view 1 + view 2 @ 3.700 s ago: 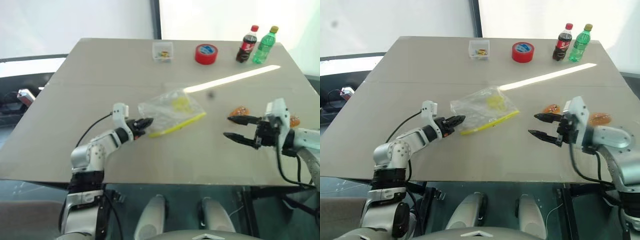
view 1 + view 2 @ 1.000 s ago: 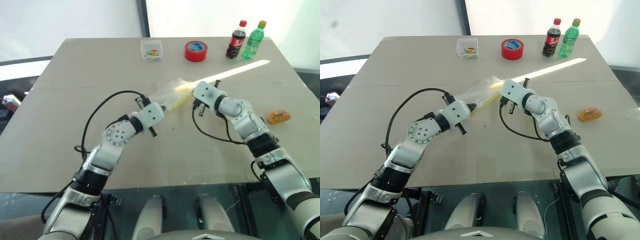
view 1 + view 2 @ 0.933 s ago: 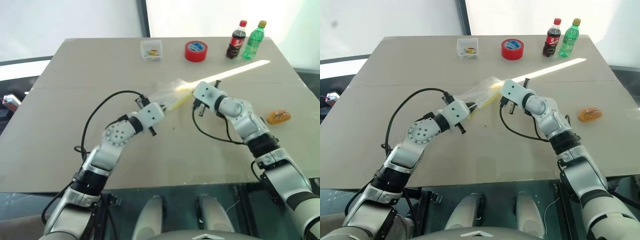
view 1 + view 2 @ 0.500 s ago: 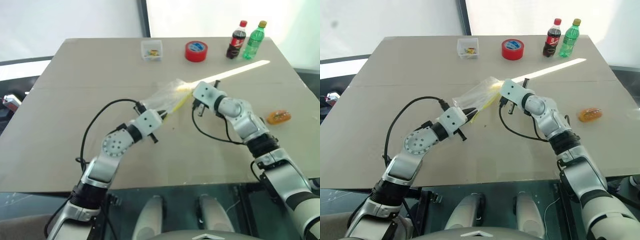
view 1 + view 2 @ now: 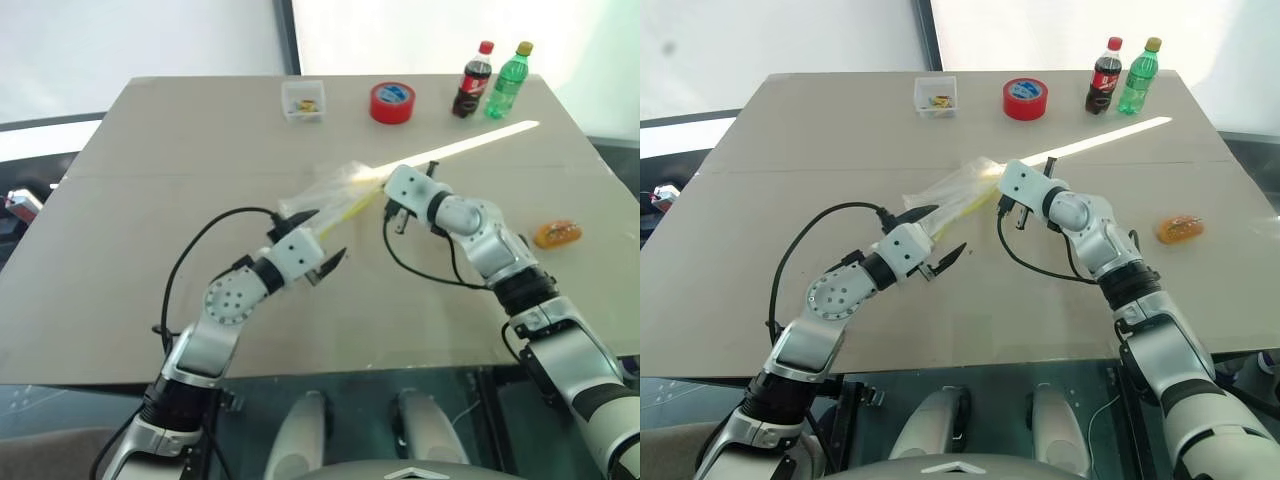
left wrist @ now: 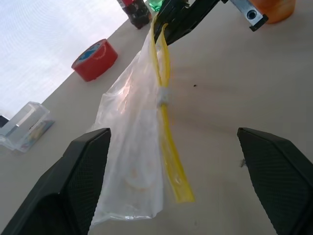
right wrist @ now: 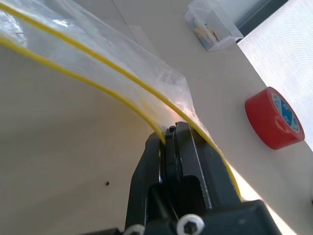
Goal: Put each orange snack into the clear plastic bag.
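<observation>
One orange snack (image 6: 138, 178) outside clear plastic bag (image 6: 134, 147).

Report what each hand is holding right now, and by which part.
The right hand is shut on the clear plastic bag, pinching its yellow strip at one end. The left hand is open and holds nothing.

No legible text, brand, number or sign on any item.
- Dark bottle (image 5: 473, 79), far right corner of the desk: red label, lettering too small to read.
- Green bottle (image 5: 507, 78), beside it: label unreadable.
- Red tape roll (image 5: 391, 102), far edge: blue inner label, print blurred.
- Small clear box (image 5: 303, 100), far edge: contents bear no readable marking.
</observation>
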Robot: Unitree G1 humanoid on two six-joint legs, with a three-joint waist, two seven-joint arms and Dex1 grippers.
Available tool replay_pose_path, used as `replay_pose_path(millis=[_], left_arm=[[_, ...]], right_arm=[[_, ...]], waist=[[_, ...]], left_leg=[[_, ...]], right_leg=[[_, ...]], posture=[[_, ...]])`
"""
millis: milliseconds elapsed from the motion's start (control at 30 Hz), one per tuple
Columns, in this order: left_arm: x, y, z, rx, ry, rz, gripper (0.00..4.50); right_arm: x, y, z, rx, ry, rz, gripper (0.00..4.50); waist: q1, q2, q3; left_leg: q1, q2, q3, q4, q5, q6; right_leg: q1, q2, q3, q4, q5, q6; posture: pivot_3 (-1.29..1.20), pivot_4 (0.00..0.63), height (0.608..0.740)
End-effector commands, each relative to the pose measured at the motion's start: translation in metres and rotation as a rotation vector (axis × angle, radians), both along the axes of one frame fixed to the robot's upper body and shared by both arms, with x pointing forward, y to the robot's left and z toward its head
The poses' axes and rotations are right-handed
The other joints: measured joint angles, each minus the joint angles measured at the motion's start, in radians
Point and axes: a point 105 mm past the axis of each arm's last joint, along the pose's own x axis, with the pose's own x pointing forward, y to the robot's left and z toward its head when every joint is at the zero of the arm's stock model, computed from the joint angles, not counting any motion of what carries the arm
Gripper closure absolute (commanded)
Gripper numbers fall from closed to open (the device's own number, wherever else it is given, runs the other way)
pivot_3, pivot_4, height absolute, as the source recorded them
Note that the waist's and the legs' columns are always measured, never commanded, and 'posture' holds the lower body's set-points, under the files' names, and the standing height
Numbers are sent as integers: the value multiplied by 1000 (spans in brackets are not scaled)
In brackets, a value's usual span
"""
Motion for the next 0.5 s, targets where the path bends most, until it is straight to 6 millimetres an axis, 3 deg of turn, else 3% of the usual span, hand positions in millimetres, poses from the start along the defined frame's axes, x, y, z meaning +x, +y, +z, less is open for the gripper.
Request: replay_pose_path(millis=[33, 167, 300, 333, 500], left_arm=[[4, -1, 12, 1, -68, 11, 84], [4, -2, 13, 0, -70, 7, 84], [5, -3, 16, -7, -86, 3, 1760], [6, -4, 16, -7, -84, 2, 2002], [6, -5, 17, -13, -86, -1, 4381]], right_arm=[[-1, 1, 10, 7, -35, 13, 4500], [-1, 1, 9, 5, -33, 16, 4500], [-2, 1, 8, -1, -32, 19, 4500], [-2, 1, 7, -1, -32, 19, 4500], [-4, 3, 5, -4, -22, 27, 4500]], waist=[[0, 0, 0], [0, 0, 0], [0, 0, 0], [0, 0, 0], [0, 0, 0]], left_leg=[[0, 0, 0, 0, 0, 0], [0, 0, 0, 0, 0, 0], [0, 0, 0, 0, 0, 0], [0, 0, 0, 0, 0, 0], [0, 0, 0, 0, 0, 0]], right_leg=[[0, 0, 0, 0, 0, 0], [0, 0, 0, 0, 0, 0], [0, 0, 0, 0, 0, 0], [0, 0, 0, 0, 0, 0], [0, 0, 0, 0, 0, 0]], posture=[[0, 150, 740], [0, 150, 740], [0, 150, 740], [0, 150, 740], [0, 150, 740]])
